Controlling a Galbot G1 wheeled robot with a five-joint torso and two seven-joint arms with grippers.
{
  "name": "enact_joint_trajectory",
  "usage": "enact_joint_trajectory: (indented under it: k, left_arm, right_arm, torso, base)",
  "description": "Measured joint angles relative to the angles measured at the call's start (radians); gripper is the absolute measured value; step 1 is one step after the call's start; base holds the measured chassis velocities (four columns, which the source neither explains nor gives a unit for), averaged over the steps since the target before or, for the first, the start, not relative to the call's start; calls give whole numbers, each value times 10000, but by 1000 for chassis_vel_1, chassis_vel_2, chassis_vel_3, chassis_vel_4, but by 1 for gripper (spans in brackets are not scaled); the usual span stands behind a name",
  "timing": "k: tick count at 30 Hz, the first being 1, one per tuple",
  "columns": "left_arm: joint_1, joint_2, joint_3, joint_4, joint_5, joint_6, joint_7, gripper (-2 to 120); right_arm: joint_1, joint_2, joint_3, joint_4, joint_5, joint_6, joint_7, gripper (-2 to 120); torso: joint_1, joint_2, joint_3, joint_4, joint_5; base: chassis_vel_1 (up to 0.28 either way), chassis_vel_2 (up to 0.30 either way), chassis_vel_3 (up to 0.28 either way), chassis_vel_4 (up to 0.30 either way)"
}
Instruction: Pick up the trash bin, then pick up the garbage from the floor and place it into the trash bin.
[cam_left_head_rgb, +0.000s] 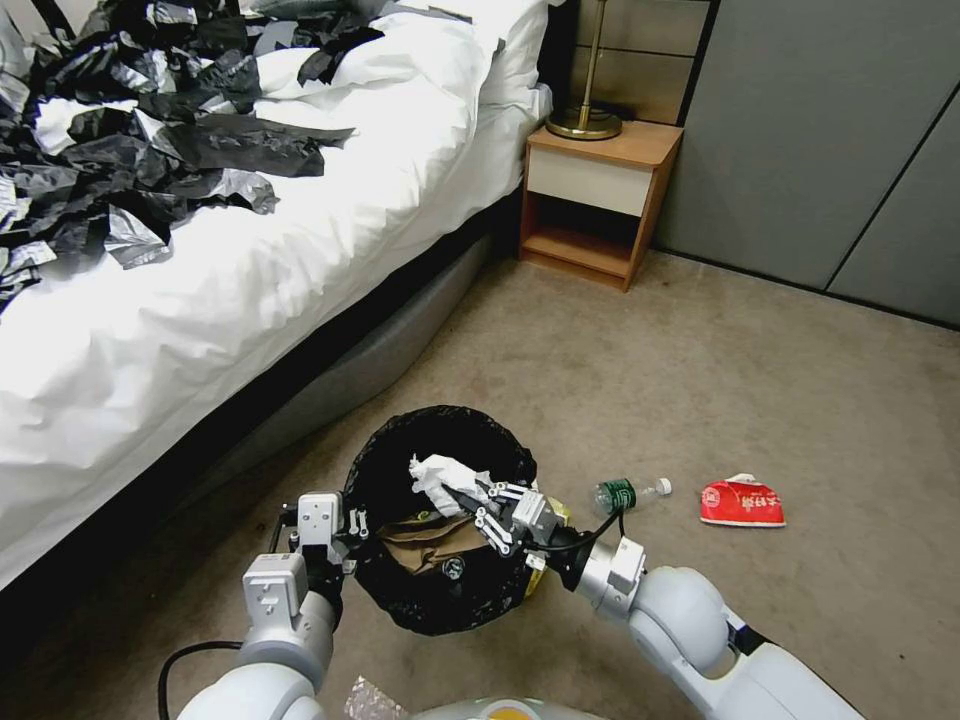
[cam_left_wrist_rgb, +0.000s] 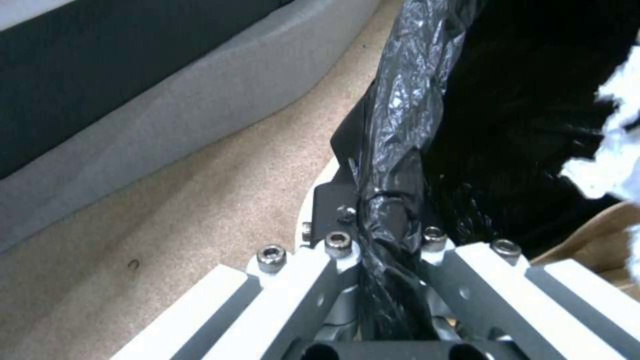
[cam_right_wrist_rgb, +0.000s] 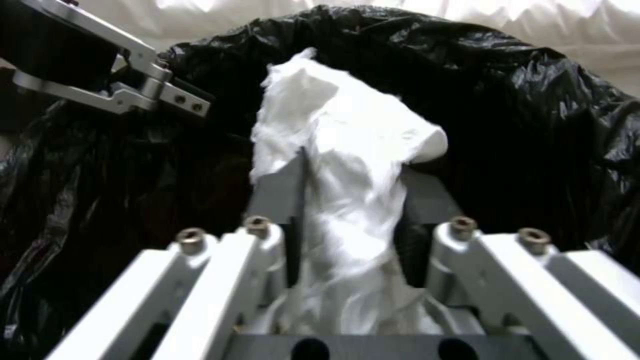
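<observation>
The left gripper (cam_left_head_rgb: 345, 528) is clamped on the bag-lined rim of the trash bin (cam_left_head_rgb: 440, 440), apparently holding it steady and open near the bed (cam_left_head_rgb: 250, 280). Over the bin's mouth, the right gripper (cam_left_head_rgb: 470, 497) pinches a crumpled white tissue (cam_left_head_rgb: 440, 475), poised for dropping onto the brown paper bag (cam_left_head_rgb: 430, 545) already inside. On the carpet to the right lie 1 plastic bottle (cam_left_head_rgb: 628, 493) and 1 red packet (cam_left_head_rgb: 741, 502), not yet collected.
</observation>
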Motion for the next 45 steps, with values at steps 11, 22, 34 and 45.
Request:
enact_joint_trajectory:
  k: [11, 22, 34, 45]
  left_arm:
    - [-6, -38, 85, 12, 77, -2, 7, 0]
    - [43, -57, 167, 21, 169, -28, 10, 0]
    - [27, 48, 44, 154, 198, -67, 18, 0]
    - [-140, 173, -163, 333, 3, -74, 13, 0]
  right_arm:
    - [-87, -37, -11, 105, -41, -55, 10, 70]
    - [-128, -103, 40, 261, -51, -128, 10, 100]
    - [-322, -123, 1045, 1905, -108, -174, 946, 100]
    - [-3006, 916, 5291, 4734, -1198, 118, 2926, 100]
  torso:
    - [-1, 0, 0, 0, 0]
    - [0, 0, 0, 0, 0]
    - [0, 0, 0, 1, 1]
    - [-1, 1, -1, -2, 1]
  base:
    - [0, 0, 0, 0]
    - [0, 0, 0, 0]
    - [0, 0, 0, 0]
    - [0, 0, 0, 0]
